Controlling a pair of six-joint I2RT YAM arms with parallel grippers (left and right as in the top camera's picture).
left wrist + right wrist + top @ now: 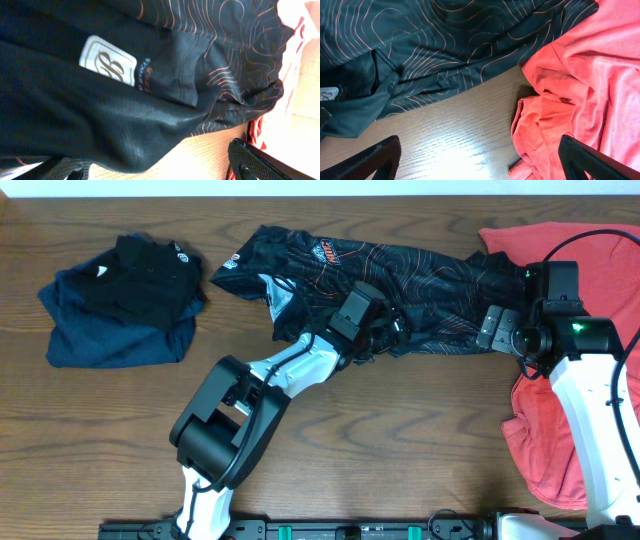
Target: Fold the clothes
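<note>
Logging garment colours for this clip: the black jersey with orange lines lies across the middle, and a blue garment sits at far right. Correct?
Not quite. The garment at far right is coral-red, not blue, as the overhead view shows. The black jersey does lie across the middle.

From overhead, my left gripper (385,330) covers the middle of the black jersey (420,265), so I cannot see the cloth beneath it. My right arm (585,395) hides part of the coral-red garment (540,450), and the frame's right edge cuts it off. In the left wrist view the 2 fingers (260,162) are cropped by the bottom edge, and the small lettering beside the white label (107,65) is too blurred to read. I cannot count the garments in the dark folded pile (120,310).
</note>
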